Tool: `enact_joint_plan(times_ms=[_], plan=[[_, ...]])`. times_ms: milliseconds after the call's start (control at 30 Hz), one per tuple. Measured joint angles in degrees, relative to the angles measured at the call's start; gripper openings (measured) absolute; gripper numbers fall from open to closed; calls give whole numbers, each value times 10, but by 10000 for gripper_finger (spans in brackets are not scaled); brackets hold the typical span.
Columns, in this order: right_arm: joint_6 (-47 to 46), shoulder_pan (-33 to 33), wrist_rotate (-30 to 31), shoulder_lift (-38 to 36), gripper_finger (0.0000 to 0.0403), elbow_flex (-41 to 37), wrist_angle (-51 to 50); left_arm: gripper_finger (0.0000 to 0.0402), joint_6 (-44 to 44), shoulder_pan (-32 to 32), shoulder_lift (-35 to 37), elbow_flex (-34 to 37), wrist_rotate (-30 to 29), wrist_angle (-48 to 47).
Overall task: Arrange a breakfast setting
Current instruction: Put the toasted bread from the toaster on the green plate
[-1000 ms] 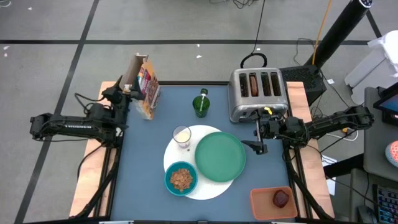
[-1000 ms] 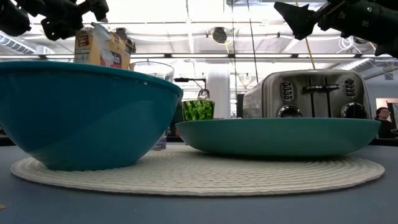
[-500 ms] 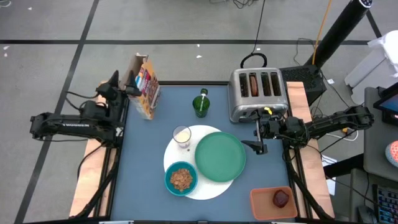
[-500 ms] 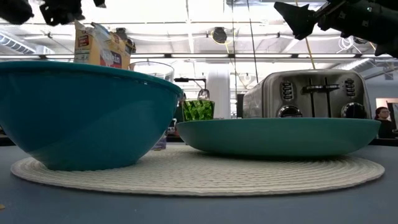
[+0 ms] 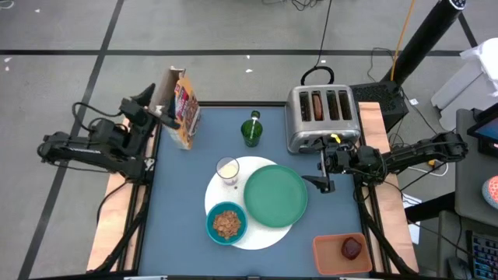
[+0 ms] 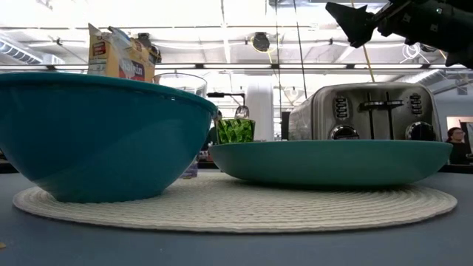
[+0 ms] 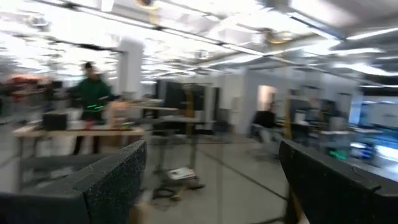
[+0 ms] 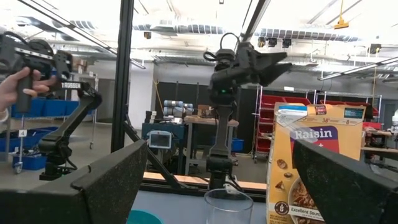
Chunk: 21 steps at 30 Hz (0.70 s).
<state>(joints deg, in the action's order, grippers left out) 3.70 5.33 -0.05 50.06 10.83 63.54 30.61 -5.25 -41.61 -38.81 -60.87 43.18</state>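
The large white round disc (image 5: 257,204) lies on the blue table. On it rest the green dinner plate (image 5: 275,196), the teal bowl (image 5: 227,223) with cereal in it, and the small clear glass (image 5: 227,169). A brown bagel piece (image 5: 317,106) sticks out of a toaster slot. The dark-red fruit (image 5: 352,247) lies in an orange tray. The spoon stands in the green glass. My left gripper (image 5: 146,103) is open and empty, raised beside the cereal box (image 5: 180,107). My right gripper (image 5: 321,167) is open and empty, held in the air right of the plate.
A steel toaster (image 5: 321,117) stands at the far right. A green glass (image 5: 251,131) stands far of the disc. The orange tray (image 5: 327,253) sits at the near right corner. A person's hand (image 8: 18,81) holds a controller beyond the table.
My left gripper has risen and drawn back from the cereal box toward the table's left edge, tipping upward; it has left the top of the low view. The box stays upright. My right arm has kept still.
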Motion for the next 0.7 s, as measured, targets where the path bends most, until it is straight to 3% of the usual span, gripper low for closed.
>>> enact_joint_plan(times_ms=[300,533,700], plan=[[-6,0,0,0,393,0,0,372,-53,-85,0,-2,66,-94],[-103,0,17,0,393,0,52,372,-153,-135,0,-2,136,-190],[-116,0,20,0,393,2,78,372,-203,-156,-9,-2,168,-211]])
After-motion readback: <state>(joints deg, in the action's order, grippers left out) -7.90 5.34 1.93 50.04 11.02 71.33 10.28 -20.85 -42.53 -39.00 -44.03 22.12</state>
